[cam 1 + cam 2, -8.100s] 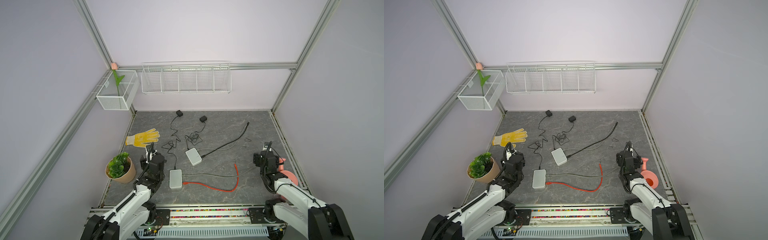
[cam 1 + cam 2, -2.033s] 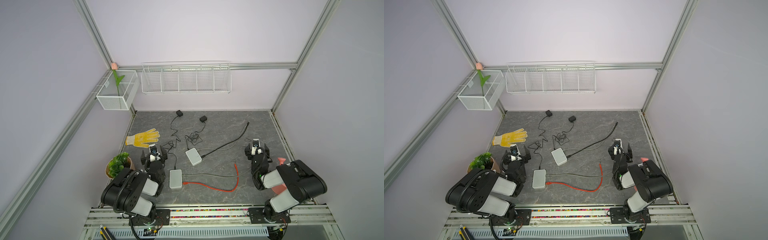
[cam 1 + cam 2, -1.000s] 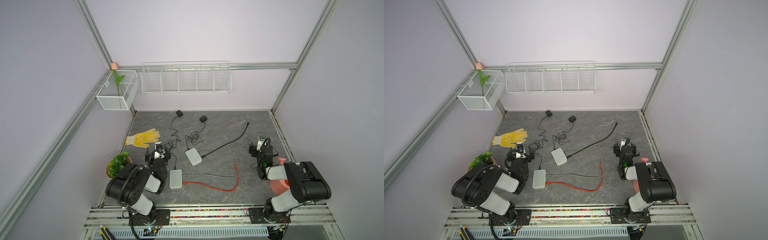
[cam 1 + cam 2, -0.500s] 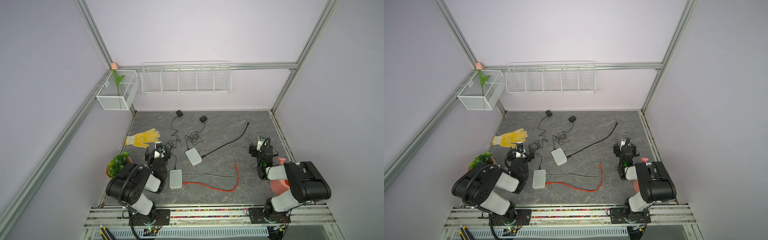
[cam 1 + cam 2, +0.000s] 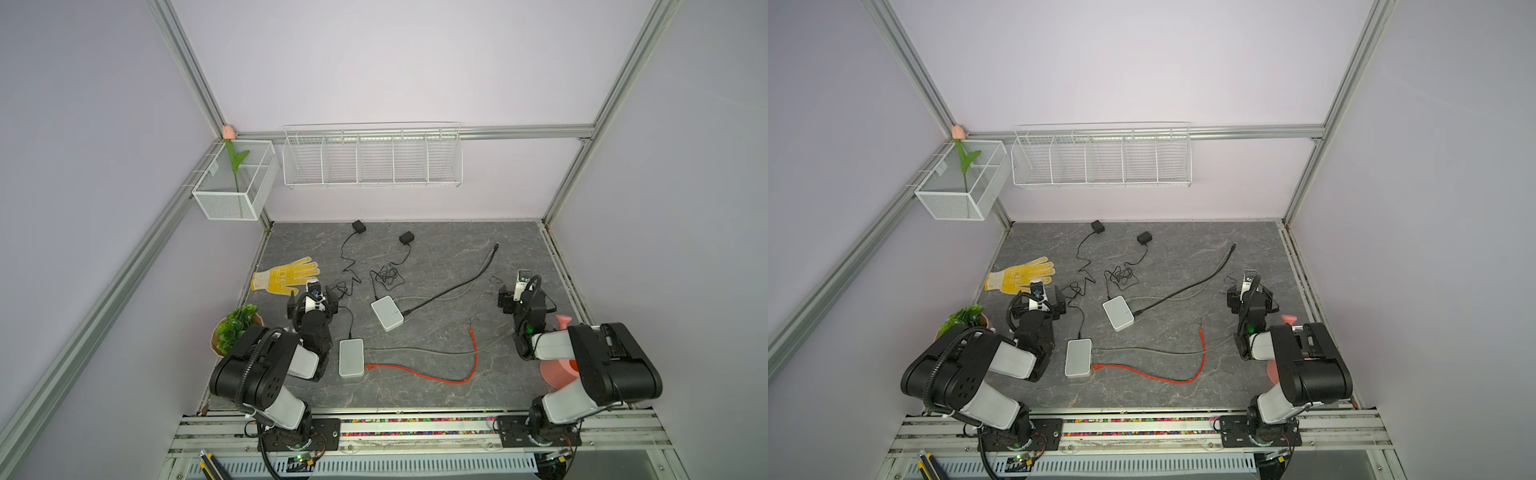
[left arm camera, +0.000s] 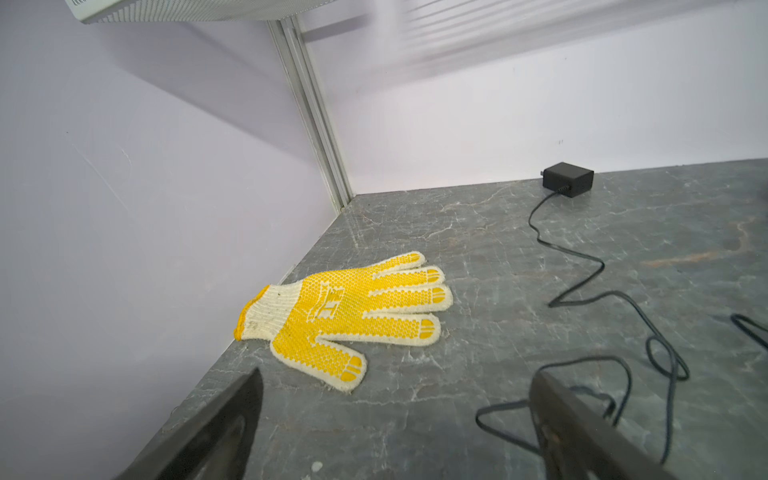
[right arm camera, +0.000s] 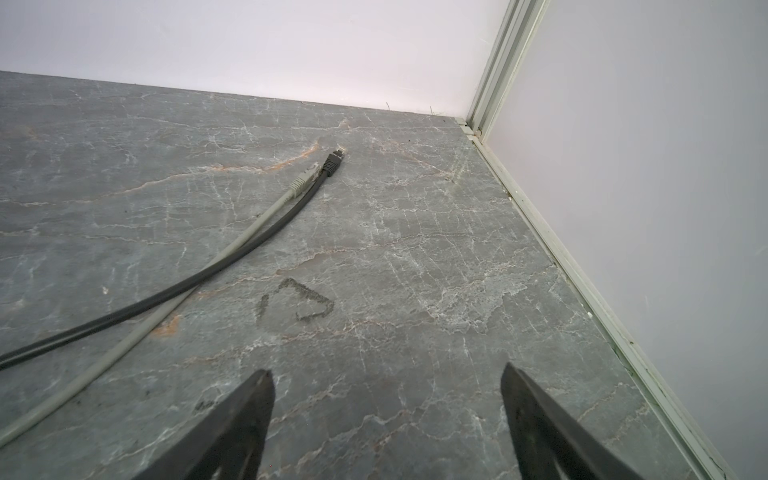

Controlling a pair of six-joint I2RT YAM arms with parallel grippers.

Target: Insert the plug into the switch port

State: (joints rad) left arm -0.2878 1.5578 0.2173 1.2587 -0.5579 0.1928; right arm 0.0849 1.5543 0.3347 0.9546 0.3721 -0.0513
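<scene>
Okay, left gripper spread wide and empty near yellow glove. Right gripper wide, empty, over table. Red plug against switch; can't tell if inserted.

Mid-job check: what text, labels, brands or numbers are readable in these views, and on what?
Nothing reads as clear text.
Yellow glove: printed emblem, characters too blurred to read.
Table: dark hand-drawn triangular scribble, no letters.
Mesh basket: small tag, too small to read.
Far switch, near switch: no marking visible.
</scene>
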